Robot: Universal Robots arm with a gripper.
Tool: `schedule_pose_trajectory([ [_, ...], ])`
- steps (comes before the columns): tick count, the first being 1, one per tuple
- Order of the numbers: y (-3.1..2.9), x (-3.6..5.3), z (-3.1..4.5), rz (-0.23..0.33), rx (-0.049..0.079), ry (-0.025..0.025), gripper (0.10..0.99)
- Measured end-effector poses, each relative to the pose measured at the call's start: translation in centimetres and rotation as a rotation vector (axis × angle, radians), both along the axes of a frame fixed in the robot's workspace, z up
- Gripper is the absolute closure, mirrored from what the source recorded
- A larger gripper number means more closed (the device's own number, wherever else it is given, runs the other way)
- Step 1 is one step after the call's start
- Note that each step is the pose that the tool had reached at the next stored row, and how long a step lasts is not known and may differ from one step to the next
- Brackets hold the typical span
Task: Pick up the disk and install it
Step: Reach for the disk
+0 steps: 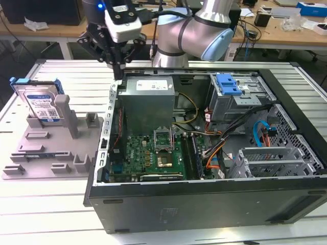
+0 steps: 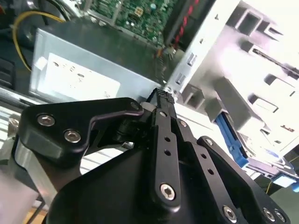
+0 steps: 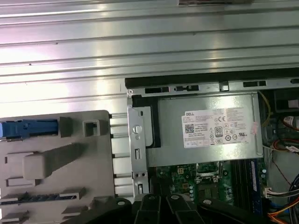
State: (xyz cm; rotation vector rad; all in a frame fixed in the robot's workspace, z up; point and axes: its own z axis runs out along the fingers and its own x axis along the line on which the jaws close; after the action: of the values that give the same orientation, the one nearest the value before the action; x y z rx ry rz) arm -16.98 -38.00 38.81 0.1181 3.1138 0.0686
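Observation:
The disk (image 1: pixel 42 102) stands on edge at the back of the grey fixture (image 1: pixel 51 153) at the exterior view's left. It is silver with a white-and-blue label and a blue carrier frame. That blue frame (image 3: pixel 28 128) shows edge-on in the first wrist view. My gripper (image 1: pixel 119 70) hangs above the back left corner of the open computer case (image 1: pixel 204 199), to the right of the disk and well apart from it. In the second wrist view the black fingertips (image 2: pixel 164 96) press together with nothing between them.
Inside the case are a grey power supply (image 1: pixel 148 97), a green motherboard (image 1: pixel 153 155) and a metal drive bay with a blue latch (image 1: pixel 227 84) at the back right. Cables run through the middle. The ribbed metal table (image 1: pixel 46 204) carries the fixture and the case.

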Motion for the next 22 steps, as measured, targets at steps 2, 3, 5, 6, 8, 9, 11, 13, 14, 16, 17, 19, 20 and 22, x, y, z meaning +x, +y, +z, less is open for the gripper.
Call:
schedule_pose_trajectory([
  [2, 0.27, -0.74, -0.04, 0.000, 0.000, -0.0002, 0.980],
  [3, 0.52, -1.63, -0.05, 0.000, 0.000, -0.0002, 0.980],
  [5, 0.80, -2.87, -0.05, 0.000, 0.000, -0.0001, 0.980],
  [6, 0.86, -3.20, -0.06, 0.000, 0.000, -0.0002, 0.980],
  [8, 1.37, -5.38, -0.06, -0.001, 0.000, -0.0005, 0.980],
  [9, 1.66, -5.98, -0.07, -0.002, 0.000, -0.0006, 0.980],
  [11, 2.05, -6.61, -0.06, -0.002, 0.000, -0.0005, 0.980],
  [13, 2.65, -7.60, -0.07, -0.002, 0.000, -0.0006, 0.980],
  [14, 2.95, -8.11, -0.06, -0.002, 0.000, -0.0005, 0.980],
  [16, 3.35, -8.85, -0.06, -0.002, 0.000, -0.0005, 0.980],
  [17, 3.62, -9.39, -0.06, -0.002, 0.000, -0.0005, 0.980],
  [19, 4.30, -11.27, -0.06, -0.002, 0.000, -0.0005, 0.980],
  [20, 4.49, -11.92, -0.07, -0.002, 0.000, -0.0006, 0.980],
  [22, 4.76, -12.83, -0.07, -0.002, 0.000, -0.0005, 0.980],
])
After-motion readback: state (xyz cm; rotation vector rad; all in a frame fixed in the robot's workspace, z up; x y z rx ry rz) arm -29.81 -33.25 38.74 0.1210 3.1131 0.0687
